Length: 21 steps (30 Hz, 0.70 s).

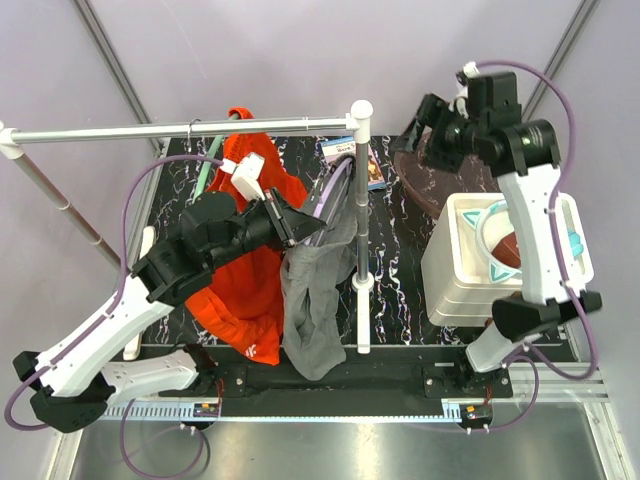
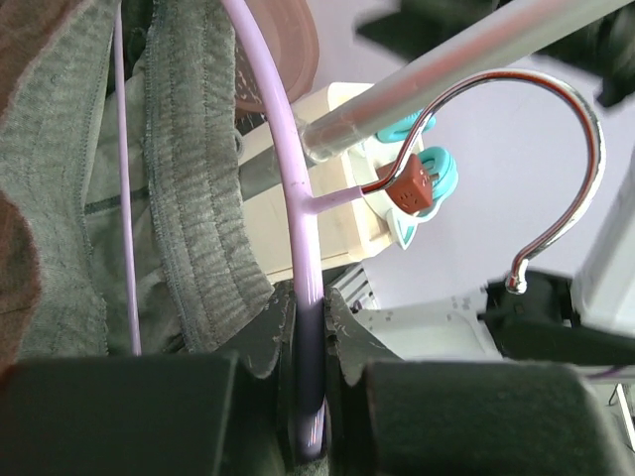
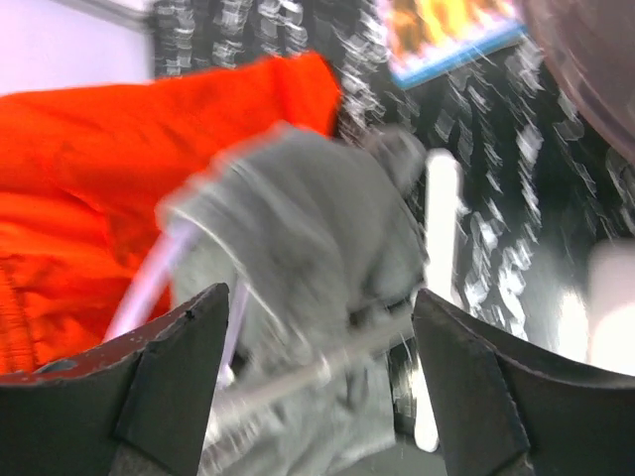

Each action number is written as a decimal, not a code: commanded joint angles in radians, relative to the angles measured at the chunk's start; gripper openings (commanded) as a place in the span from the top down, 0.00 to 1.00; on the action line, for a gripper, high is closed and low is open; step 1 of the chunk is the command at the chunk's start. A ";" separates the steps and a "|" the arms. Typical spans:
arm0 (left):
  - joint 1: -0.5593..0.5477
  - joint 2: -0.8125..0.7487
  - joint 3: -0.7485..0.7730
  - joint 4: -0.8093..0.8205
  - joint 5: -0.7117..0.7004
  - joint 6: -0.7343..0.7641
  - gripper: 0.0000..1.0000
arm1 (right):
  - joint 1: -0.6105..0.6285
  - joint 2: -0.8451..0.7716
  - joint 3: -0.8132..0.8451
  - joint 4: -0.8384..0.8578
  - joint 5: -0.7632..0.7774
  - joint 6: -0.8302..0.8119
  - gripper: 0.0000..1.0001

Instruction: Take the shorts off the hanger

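Grey shorts (image 1: 315, 300) draped on lilac hanger (image 2: 298, 198), beside orange-red shorts (image 1: 240, 290) | left pincer (image 2: 310, 332) pinching hanger bar | right pincer (image 3: 322, 347) spread, apart | step judged: steadying hanger | next: right pincer must grip grey fabric, pull clear

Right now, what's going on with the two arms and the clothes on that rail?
The left gripper is shut on the lilac hanger carrying the grey shorts, which have not yet come off it. The orange-red shorts hang beside them, toward the left. The right gripper is open, raised off to the right and holding nothing.
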 commanded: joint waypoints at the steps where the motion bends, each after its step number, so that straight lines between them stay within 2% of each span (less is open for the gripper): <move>1: 0.005 -0.002 0.083 0.109 0.039 -0.002 1.00 | -0.003 0.116 0.172 0.094 -0.221 -0.130 0.18; 2: 0.007 0.001 0.089 0.109 0.039 0.002 1.00 | -0.003 0.168 0.187 0.100 -0.299 -0.134 0.17; 6: 0.013 0.027 0.128 0.112 0.065 0.010 1.00 | 0.000 0.220 0.182 0.128 -0.430 -0.162 0.20; 8: 0.014 0.040 0.138 0.115 0.076 0.010 1.00 | -0.002 0.211 0.119 0.169 -0.483 -0.166 0.24; 9: 0.014 0.044 0.140 0.116 0.085 0.010 1.00 | 0.000 0.203 0.091 0.192 -0.516 -0.163 0.30; 11: 0.016 0.050 0.140 0.119 0.091 0.004 1.00 | 0.003 0.188 0.010 0.249 -0.569 -0.154 0.31; 15: 0.024 0.053 0.132 0.132 0.106 0.002 1.00 | 0.007 0.167 -0.072 0.273 -0.510 -0.156 0.32; 18: 0.025 0.053 0.115 0.147 0.120 -0.010 1.00 | 0.009 0.168 -0.095 0.273 -0.452 -0.157 0.39; 21: 0.027 0.049 0.094 0.162 0.137 -0.025 1.00 | 0.007 0.185 -0.081 0.258 -0.374 -0.156 0.56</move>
